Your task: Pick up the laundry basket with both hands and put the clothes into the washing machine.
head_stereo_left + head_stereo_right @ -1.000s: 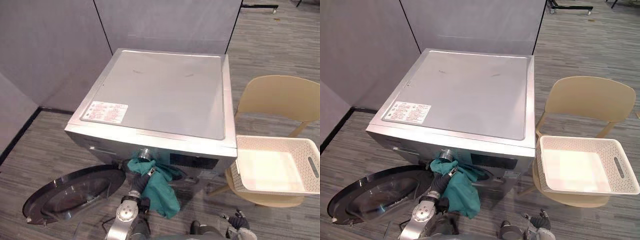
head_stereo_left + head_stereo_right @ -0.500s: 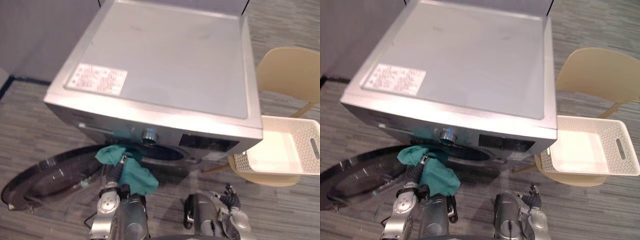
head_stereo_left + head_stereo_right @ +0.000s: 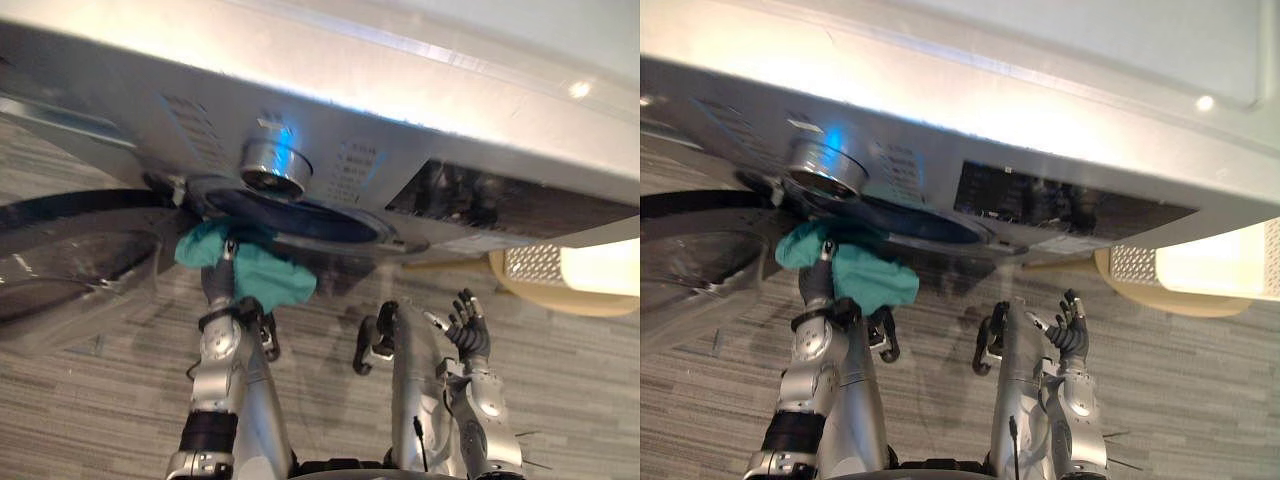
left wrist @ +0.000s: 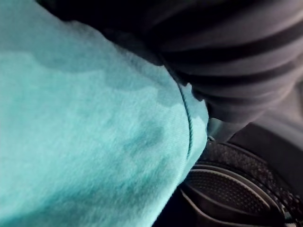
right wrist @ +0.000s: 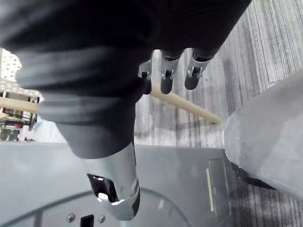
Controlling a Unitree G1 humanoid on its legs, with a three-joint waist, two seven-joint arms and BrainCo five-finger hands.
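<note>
A teal garment (image 3: 250,272) bunches at the lower rim of the washing machine's round opening (image 3: 300,213), partly hanging out below it. My left hand (image 3: 215,284) reaches up into this cloth from below; its dark cover (image 4: 236,56) lies against the teal garment (image 4: 94,132), with the drum's perforated metal (image 4: 227,189) just past it. My right hand (image 3: 466,332) hovers low in front of the machine, right of the opening, open and holding nothing. The white laundry basket (image 3: 600,268) rests on a chair at the far right.
The machine's silver control panel with its round knob (image 3: 272,163) looms close overhead. The glass door (image 3: 80,255) is swung open to the left, low over the grey plank floor. The beige chair seat (image 3: 560,302) juts out under the basket.
The camera has dipped down and close to the machine's front. My left hand has carried the teal garment down. My right hand has moved down a little.
</note>
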